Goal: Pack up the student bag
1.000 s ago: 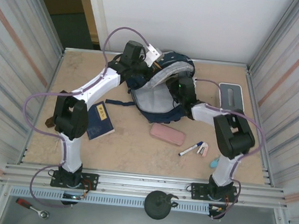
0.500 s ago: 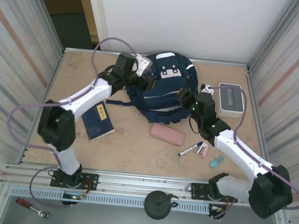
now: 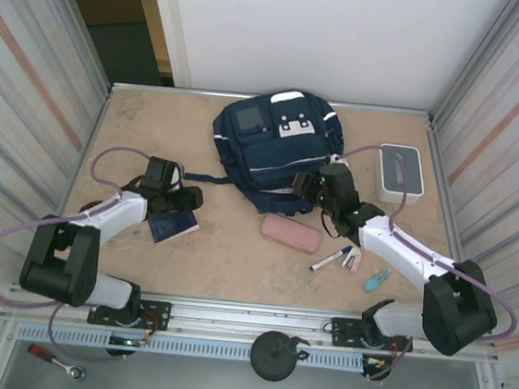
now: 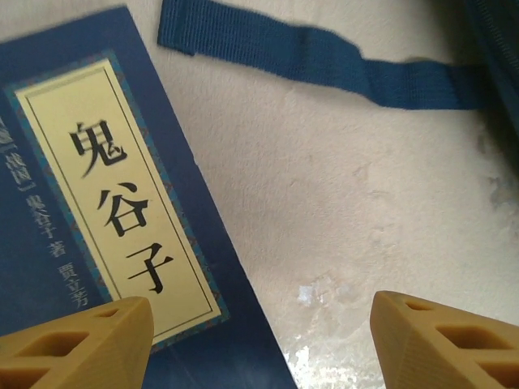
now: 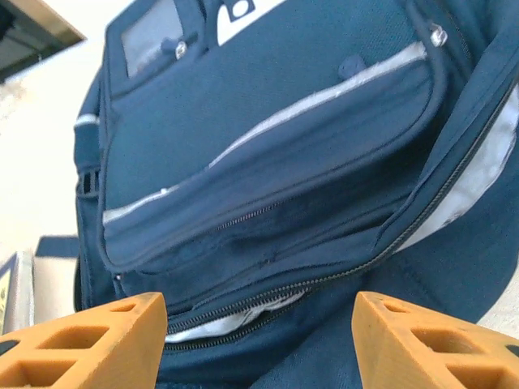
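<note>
Left gripper point(image 3: 188, 198) hangs low over the table point(image 3: 137, 126) with its jaws spread and nothing between them. In the left wrist view point(image 4: 259, 340), one fingertip sits above the corner of a blue book point(image 4: 89, 203) and the other above bare tabletop. Right gripper point(image 3: 305, 184) is also parted and empty, near the near edge of the student bag point(image 3: 274, 145). In the right wrist view point(image 5: 259, 340) it faces the bag's front pockets.

The student bag lies flat at the far middle of the table with its front upward. A grey square patch point(image 3: 249, 119) sits on the left of the front and a white cartoon-face patch point(image 3: 292, 125) on the right, with pale stripes crossing the pockets below. Up close point(image 5: 268, 162), a long zip runs along the lower edge and pale lining shows in a gap in it. A dark blue strap point(image 4: 268, 49) trails from the bag across the table just beyond the book.

A white-grey box point(image 3: 399, 172) stands to the bag's right, apart from it. The blue book point(image 3: 171, 226) lies to the bag's near left, partly under the left gripper. Its cream label point(image 4: 122, 203) carries the large black characters 鬼谷子, and the smaller characters beside them are cut off and hard to read.

A pink pencil case point(image 3: 291, 233) lies just nearer than the bag. To its right are a blue-capped marker point(image 3: 332, 258), a small pink-and-white item point(image 3: 353, 258) and a small teal item point(image 3: 377, 279).
</note>
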{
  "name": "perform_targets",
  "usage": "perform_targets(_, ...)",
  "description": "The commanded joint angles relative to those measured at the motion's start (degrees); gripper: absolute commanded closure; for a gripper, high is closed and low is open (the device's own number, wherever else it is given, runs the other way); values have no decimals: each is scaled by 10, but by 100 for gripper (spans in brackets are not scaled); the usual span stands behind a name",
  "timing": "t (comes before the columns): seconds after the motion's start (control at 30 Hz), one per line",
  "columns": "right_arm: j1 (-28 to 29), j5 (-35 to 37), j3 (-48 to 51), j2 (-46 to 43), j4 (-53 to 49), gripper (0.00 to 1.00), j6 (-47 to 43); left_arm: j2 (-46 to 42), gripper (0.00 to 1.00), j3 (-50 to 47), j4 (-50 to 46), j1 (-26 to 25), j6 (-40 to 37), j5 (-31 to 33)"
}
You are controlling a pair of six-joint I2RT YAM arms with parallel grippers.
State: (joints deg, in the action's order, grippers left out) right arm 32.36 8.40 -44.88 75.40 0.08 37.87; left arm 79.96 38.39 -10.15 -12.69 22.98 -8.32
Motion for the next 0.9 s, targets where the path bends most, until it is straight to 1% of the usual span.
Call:
perform_targets(0.0,5,-18,-23,2,-13,38,-7,42,29,16,6,-13,13,-48)
perform_targets(0.07,6,-16,-23,-3,-32,38,-9,50,29,9,10,-41,13,-36)
perform_targets(0.17,5,4,-17,-24,-59,37,-14,56,30,-5,17,-98,25,-35)
perform_targets(0.23,1,15,-6,-42,-64,37,-17,62,30,-10,18,-152,41,-31)
perform_targets(0.33,-11,9,-4,-58,-86,36,-22,56,30,-7,19,-232,65,-18)
perform_targets(0.4,-15,-11,-7,-67,-95,36,-36,36,30,-1,19,-259,80,-8)
perform_targets(0.43,-14,-27,-9,-69,-96,36,-42,18,30,0,19,-261,86,-4)
perform_targets(0.47,-11,-44,-10,-68,-94,36,-45,1,29,-1,19,-261,87,2)
perform_targets(0.53,0,-94,-14,-60,-84,35,-48,-49,28,-1,2,-258,78,42)
perform_targets(0.6,28,-119,-27,-41,-89,35,-39,-89,26,-4,-14,-238,62,64)
perform_targets(0.67,68,-126,-42,-14,-95,35,-28,-117,26,-18,-17,-199,55,50)
perform_targets(0.73,117,-128,-57,24,-94,35,-12,-133,26,-37,-16,-147,51,20)
perform_targets(0.87,179,-144,-93,111,-74,35,28,-136,26,-71,-3,-58,55,-22)
